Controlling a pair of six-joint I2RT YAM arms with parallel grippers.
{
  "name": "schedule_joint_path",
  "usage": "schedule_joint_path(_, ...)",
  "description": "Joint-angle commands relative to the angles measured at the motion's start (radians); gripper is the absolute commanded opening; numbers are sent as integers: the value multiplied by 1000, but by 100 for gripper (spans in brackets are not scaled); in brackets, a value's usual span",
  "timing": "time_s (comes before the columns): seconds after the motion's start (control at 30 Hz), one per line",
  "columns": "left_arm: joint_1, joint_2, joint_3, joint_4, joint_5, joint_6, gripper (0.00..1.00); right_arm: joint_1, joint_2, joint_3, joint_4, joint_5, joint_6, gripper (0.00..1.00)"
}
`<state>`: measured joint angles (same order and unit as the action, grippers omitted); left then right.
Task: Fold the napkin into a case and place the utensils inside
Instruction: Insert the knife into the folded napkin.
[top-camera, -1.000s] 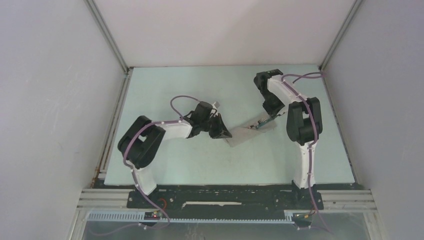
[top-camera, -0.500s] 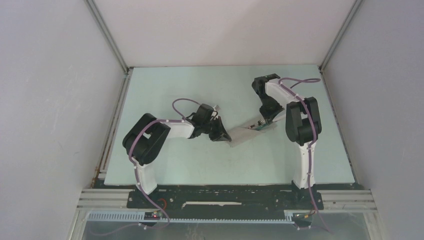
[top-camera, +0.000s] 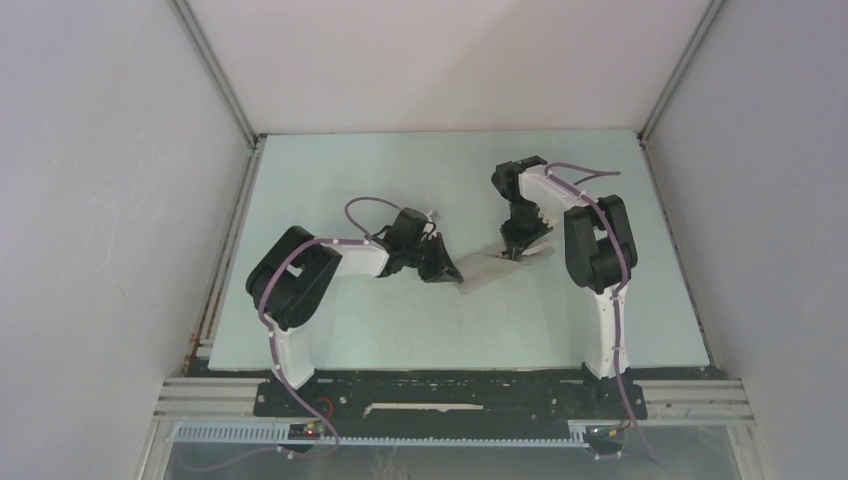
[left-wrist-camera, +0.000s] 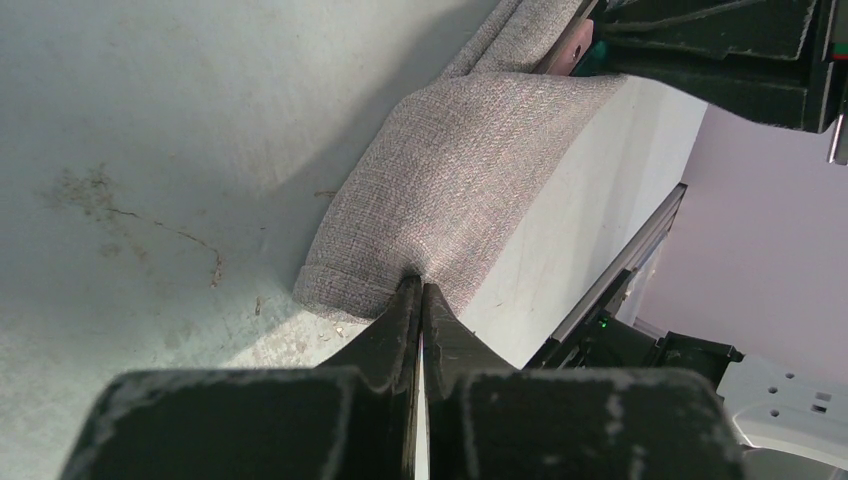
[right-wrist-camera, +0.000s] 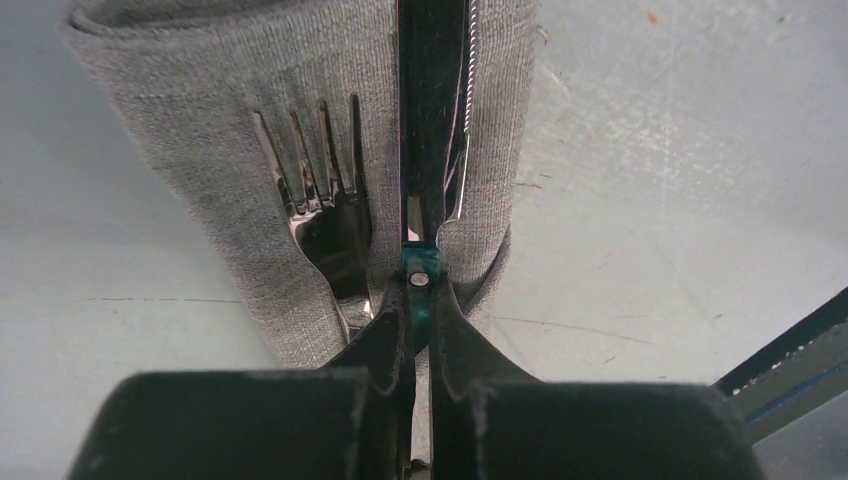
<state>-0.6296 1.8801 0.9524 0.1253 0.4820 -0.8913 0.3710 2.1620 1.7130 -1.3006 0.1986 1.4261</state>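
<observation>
Pale green table, stained; grey walls around.

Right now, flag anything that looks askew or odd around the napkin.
The fork and knife lie partly tucked inside the napkin's fold. The left gripper pinches its other end, humping the cloth up.

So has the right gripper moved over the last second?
Yes. The right gripper has swung left, away from the table's back right corner, and a little toward the near edge, fingers shut on the teal-handled knife.
</observation>
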Motion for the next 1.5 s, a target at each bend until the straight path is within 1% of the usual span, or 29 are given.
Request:
schedule_joint_path(0.0, 3, 7, 3, 18, -12, 2, 4, 17, -58, -21, 15, -65, 34, 0)
schedule_joint_path(0.63, 3, 16, 10, 20, -14, 8, 3, 81, -85, -28, 16, -87, 68, 0)
schedule_joint_path(0.7, 2, 15, 11, 20, -14, 8, 3, 84, -83, -24, 20, -87, 66, 6)
schedule_joint_path(0.83, 2, 12, 10, 20, -13, 9, 3, 75, -99, -25, 18, -33, 53, 30)
schedule_joint_path(0.93, 3, 9, 8, 20, -13, 11, 3, 54, -124, -35, 18, 0, 39, 42)
schedule_joint_path(1.0, 2, 9, 9, 20, -10, 11, 3, 39, -140, -46, 20, 24, 32, 51)
schedule_joint_path(1.03, 2, 9, 9, 20, -9, 11, 3, 32, -147, -50, 21, 37, 26, 53)
schedule_joint_path(1.2, 2, 4, 11, 20, -10, 12, 4, -12, -175, -73, 27, 90, 3, 55)
schedule_joint_path(1.33, 2, 4, 13, 20, -6, 12, 4, -50, -172, -84, 39, 123, -14, 55)
schedule_joint_path(1.47, 2, 3, 15, 20, -4, 13, 4, -82, -146, -74, 45, 121, -28, 55)
